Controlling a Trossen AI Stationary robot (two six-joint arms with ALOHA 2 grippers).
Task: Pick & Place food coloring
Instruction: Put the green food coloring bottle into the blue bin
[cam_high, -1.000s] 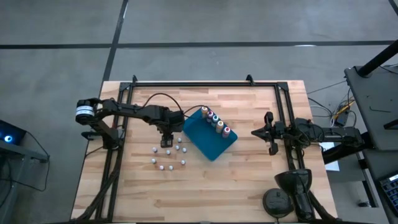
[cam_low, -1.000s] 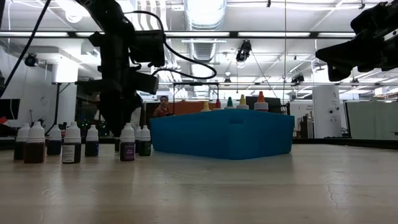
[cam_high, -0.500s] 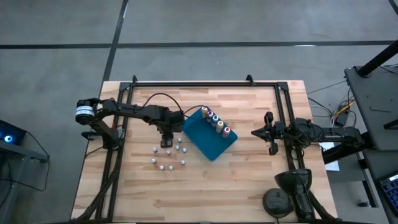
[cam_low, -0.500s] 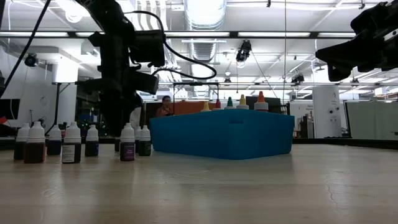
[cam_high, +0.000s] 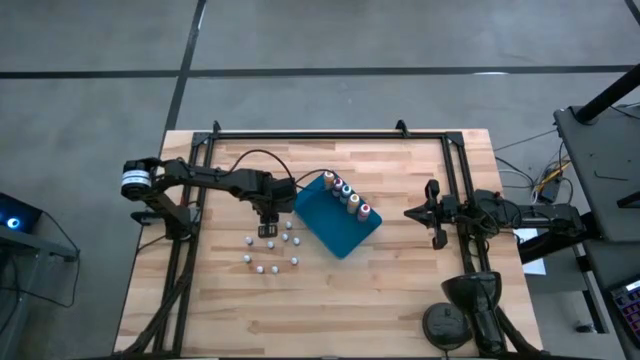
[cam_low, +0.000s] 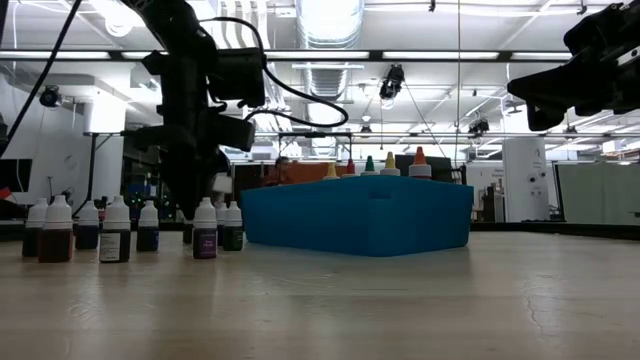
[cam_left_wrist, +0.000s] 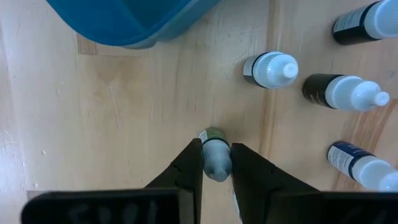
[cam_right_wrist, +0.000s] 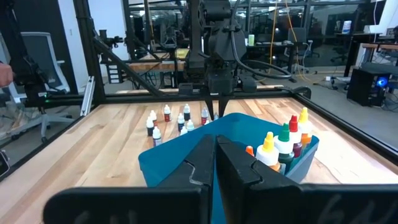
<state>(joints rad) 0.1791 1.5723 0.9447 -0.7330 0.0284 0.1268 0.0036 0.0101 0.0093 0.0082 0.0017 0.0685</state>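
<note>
Two arms show from above: the left gripper (cam_high: 269, 229) hangs over the scattered white-topped bottles (cam_high: 272, 254) just beside the blue tray (cam_high: 336, 232), while the right gripper (cam_high: 431, 213) waits well apart, its fingers pressed together on nothing.

At desk (cam_low: 400, 300) height, the left gripper (cam_low: 190, 205) reaches straight down among the standing bottles (cam_low: 116, 231); the tray (cam_low: 360, 215) already carries colour-topped ones (cam_low: 388, 163).

Past the left wrist, the fingers (cam_left_wrist: 186, 171) close on one small bottle (cam_left_wrist: 214, 155), upright, its long axis running straight up between them. Neighbouring bottles (cam_left_wrist: 270, 68) stand near on one side, the tray (cam_left_wrist: 124, 22) lies ahead, so the carry is probably short.
</note>
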